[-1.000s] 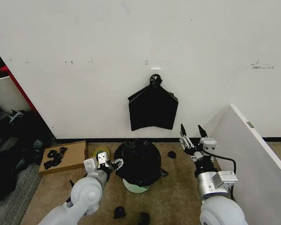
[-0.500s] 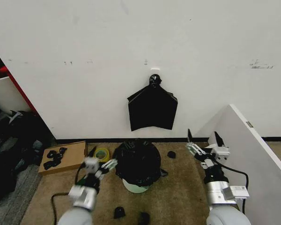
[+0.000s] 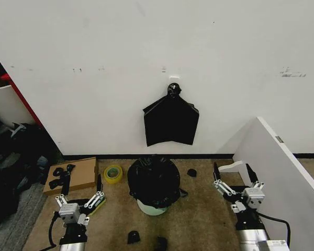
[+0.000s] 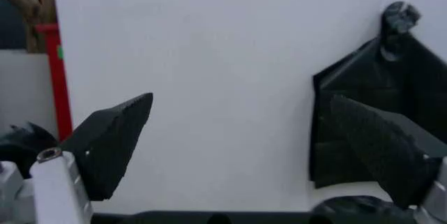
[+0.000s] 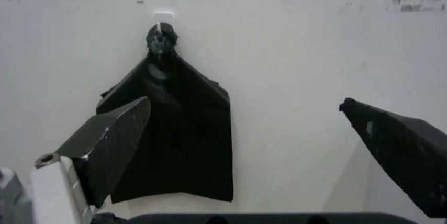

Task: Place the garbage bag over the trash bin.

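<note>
On the brown carpet against the white wall (image 3: 94, 52) I count one trash bin (image 3: 150, 209), one garbage bag (image 3: 154, 180) over it, one flat black bundle (image 3: 170, 123) hanging from a hook on the wall above, one roll of yellow tape (image 3: 113, 173), one cardboard box (image 3: 76, 174) with black bits on top, and three small dark scraps on the floor near the bin. A white panel (image 3: 288, 178) slants along my right.

The garbage bag is glossy black and crinkled, draped loosely over the top of the bin and hiding most of it; just a pale cream curve of the bin's lower side peeks out beneath the plastic at the front. The bin stands on the carpet right below the hanging bundle, between my two arms.

My left gripper (image 3: 79, 201) sits at my left, near the tape and the box, its fingers spread apart and empty. My right gripper (image 3: 235, 183) sits at my right beside the white panel, fingers (image 5: 104, 145) likewise wide apart with nothing between them. Both wrist cameras look toward the wall and the hanging bundle.

A second ago my left gripper was right at the bag's left edge and my right one was raised higher; the left has since risen and the right dipped slightly, both moving away from the bin, while the bag has stayed put over it.
</note>
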Robot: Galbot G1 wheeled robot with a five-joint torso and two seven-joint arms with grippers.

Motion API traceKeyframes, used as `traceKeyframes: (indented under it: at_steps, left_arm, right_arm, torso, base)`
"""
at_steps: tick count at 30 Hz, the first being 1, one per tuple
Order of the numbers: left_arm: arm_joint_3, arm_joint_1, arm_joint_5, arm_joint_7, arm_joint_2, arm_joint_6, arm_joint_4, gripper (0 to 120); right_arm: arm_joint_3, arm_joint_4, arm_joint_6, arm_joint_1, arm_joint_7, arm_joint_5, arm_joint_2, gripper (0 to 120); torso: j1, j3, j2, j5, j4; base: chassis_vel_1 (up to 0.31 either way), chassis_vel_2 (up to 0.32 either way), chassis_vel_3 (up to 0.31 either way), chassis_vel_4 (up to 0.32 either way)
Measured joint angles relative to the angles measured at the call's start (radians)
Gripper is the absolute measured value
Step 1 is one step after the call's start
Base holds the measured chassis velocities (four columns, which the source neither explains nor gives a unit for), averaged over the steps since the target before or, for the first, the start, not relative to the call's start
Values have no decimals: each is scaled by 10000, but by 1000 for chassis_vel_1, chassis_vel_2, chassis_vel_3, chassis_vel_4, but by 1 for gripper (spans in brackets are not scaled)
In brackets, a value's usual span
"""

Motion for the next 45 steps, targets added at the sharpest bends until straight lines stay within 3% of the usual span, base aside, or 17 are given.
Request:
traceKeyframes:
  at_steps: [45]
  left_arm:
    - [203,-146,102,-38,-6,151,87,100]
  right_arm:
    - [-24,50,-156,82,34,-58,1,100]
  torso:
    - [1,1,0,1,0]
  base:
    - [0,0,0,0]
